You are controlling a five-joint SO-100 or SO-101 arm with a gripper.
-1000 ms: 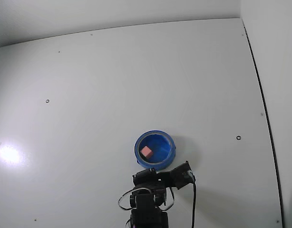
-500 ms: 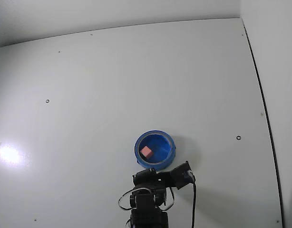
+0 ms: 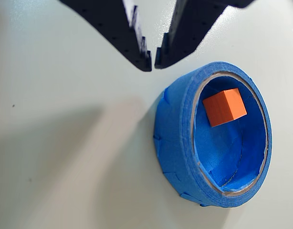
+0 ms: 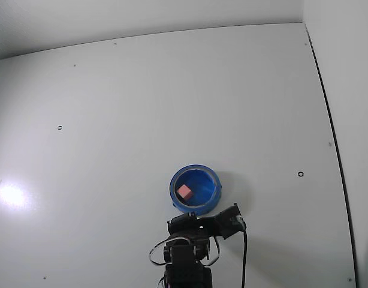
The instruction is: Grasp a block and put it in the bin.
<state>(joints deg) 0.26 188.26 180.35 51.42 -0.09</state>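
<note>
The block (image 3: 224, 107) is a small orange-red cube lying inside the bin (image 3: 175, 143), a round blue bowl with a taped rim. In the fixed view the block (image 4: 184, 192) rests left of centre on the floor of the bin (image 4: 215, 189). My gripper (image 3: 152, 61) hangs at the top of the wrist view, just outside the bin's rim, its black fingertips nearly touching with nothing between them. The folded arm (image 4: 196, 234) sits right below the bin in the fixed view, where the fingers themselves cannot be made out.
A white table (image 4: 142, 108) spreads around the bin, dotted with small screw holes (image 4: 59, 128). A dark seam (image 4: 331, 138) marks its right edge against a white wall. A glare spot (image 4: 10, 194) shines at the left.
</note>
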